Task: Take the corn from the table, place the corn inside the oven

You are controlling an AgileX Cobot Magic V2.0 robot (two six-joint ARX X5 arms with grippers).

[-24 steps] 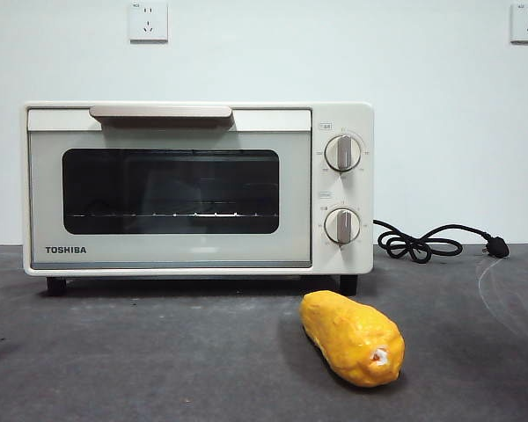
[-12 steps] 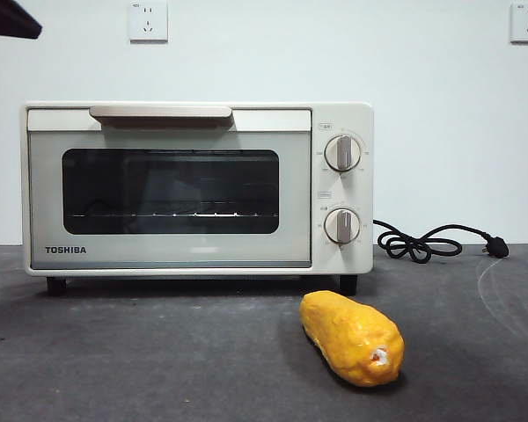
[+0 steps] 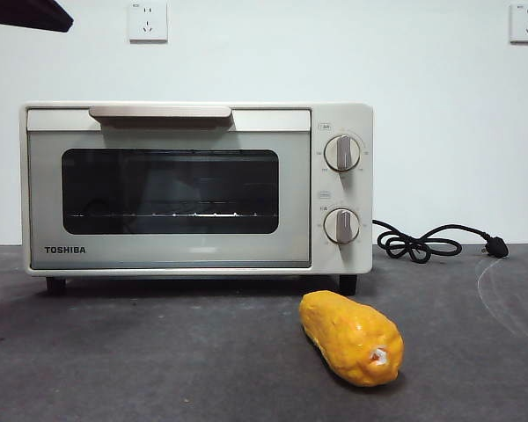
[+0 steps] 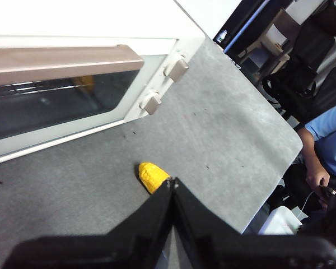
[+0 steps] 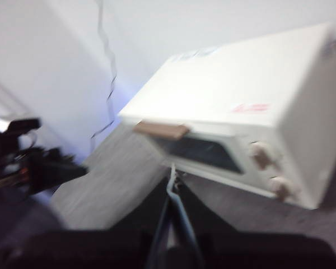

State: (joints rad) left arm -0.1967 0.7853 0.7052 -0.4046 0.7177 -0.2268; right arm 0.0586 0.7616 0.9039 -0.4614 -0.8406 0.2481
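Dark arm tip (image 3: 25, 14) at top corner has pushed further in vs half a sec ago; corn & oven unmoved.

Front view: plump yellow-orange corn cob (image 3: 351, 338), glossy wrinkled skin, pale stub end facing camera, lies on matte dark grey mottled table (image 3: 141, 360) just in front of oven's knob side. Cream-white boxy Toshiba toaster oven (image 3: 198, 187): dark glass door shut, beige bar handle (image 3: 160, 112), black power cord (image 3: 431, 242) coiled beside it.
Left wrist view: left gripper (image 4: 172, 185) jaws pressed together, holding nothing, above the table w/ the cob's tip peeking just past the jaw tips.
Right wrist view: blurred; right gripper (image 5: 172, 174) looks closed & empty, aimed toward the handle.
Risk, imo: door not yet open, so corn can't go in; slick rounded cob may roll or squirt out of a pinch off-centre.
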